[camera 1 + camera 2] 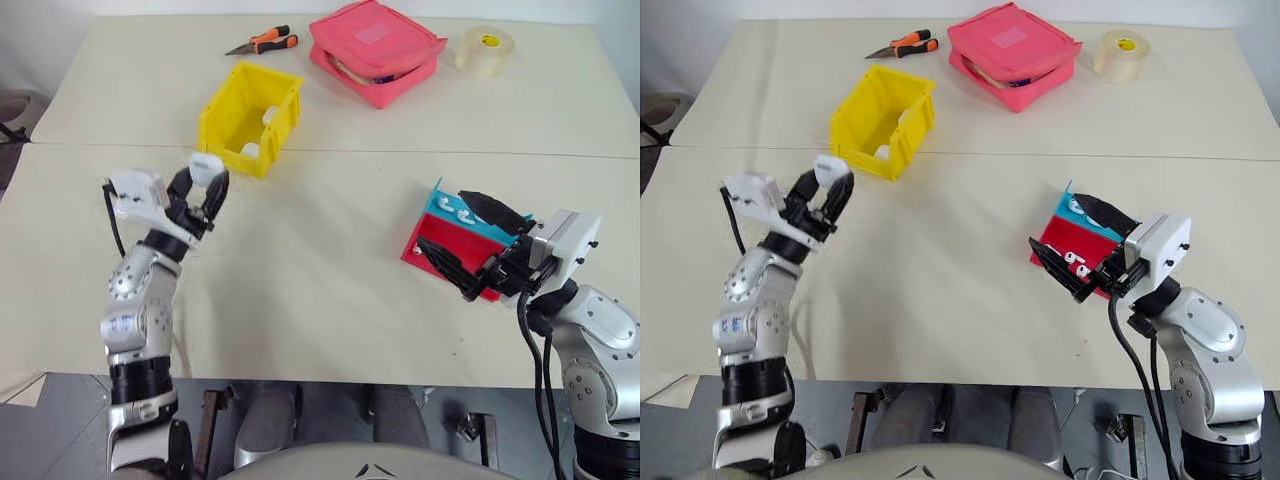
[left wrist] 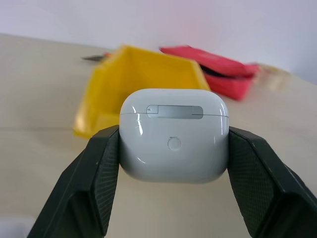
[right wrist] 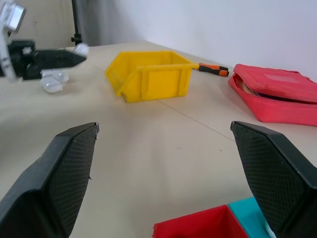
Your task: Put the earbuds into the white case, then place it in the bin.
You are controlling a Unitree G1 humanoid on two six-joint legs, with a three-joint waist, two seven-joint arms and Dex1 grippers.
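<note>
Overhead, a beige table point(image 1: 330, 250) with a seam meets white wall point(image 3: 223, 29).

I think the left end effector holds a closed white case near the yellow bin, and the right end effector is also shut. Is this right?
Not quite. The left end effector does hold the closed white case near the yellow bin, but the right end effector is open, its two fingers spread wide with nothing between them, as the right wrist view shows.

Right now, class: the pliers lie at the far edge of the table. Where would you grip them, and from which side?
Grip the pliers across the two orange handles, coming straight down from above. They lie flat, and the handles are the thickest part; the thin metal jaws offer little hold. The yellow bin stands between them and the robot.
</note>
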